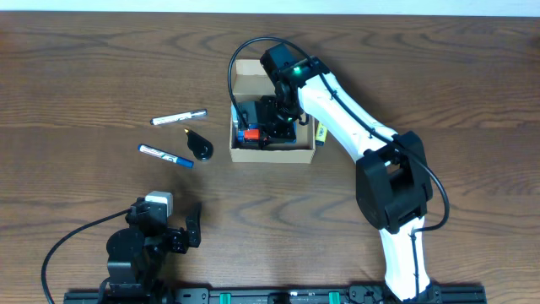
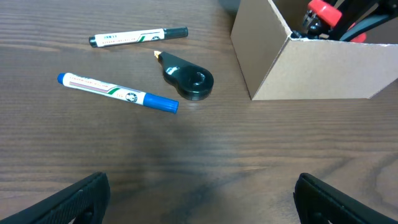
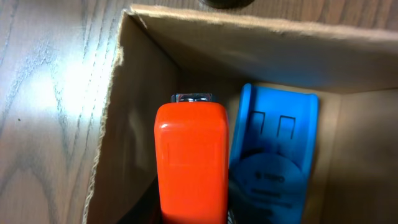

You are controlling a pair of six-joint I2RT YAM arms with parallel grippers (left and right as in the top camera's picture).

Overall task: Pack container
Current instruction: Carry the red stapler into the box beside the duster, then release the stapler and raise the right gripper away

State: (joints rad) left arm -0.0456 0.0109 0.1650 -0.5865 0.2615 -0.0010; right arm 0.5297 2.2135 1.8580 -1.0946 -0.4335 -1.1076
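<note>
Your tan cardboard box container [image 1: 272,154] sits toward the desk's [image 1: 84,67] 12 o'clock; the right pincer [image 1: 263,128] is inside it, clamped on an orange plastic block [image 3: 191,162] lying 9-to-3. The left pincer [image 2: 199,199], jaws apart, is far off at 7 o'clock.

Soft, even light is falling from overhead onto the wooden worktop [image 1: 84,76], leaving only faint, short shadows. Seen from above, everything is showing sharp, though the inside of the cardboard box [image 1: 253,84] is sitting in shade. In the left wrist view, the blue-capped marker [image 2: 118,93] is showing crisply, while the dark fingers [image 2: 68,202] of the left claw [image 2: 202,183] are blurring at the bottom corners. In the right wrist view, a white glare patch is washing out the wood grain at left, and the orange object [image 3: 191,162], very close to the lens, is looking soft.
</note>
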